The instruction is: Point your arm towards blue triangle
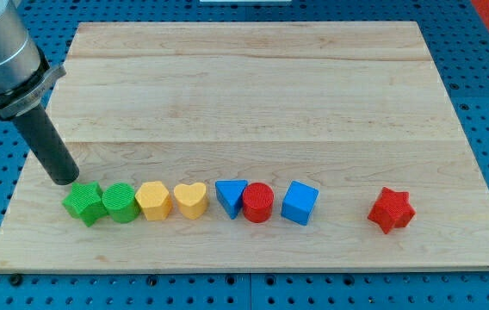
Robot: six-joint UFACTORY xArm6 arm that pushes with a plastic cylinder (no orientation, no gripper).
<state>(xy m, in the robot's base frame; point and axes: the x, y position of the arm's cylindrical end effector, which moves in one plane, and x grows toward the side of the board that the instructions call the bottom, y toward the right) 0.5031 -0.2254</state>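
Note:
The blue triangle lies in a row of blocks near the view's bottom, touching a red cylinder on its right. My tip rests on the board at the view's left, just above-left of a green star. The blue triangle is far to the right of my tip, with several blocks between them.
The row runs left to right: green star, green cylinder, yellow hexagon, yellow heart, blue triangle, red cylinder, blue cube. A red star sits apart at the right. The wooden board ends just below the row.

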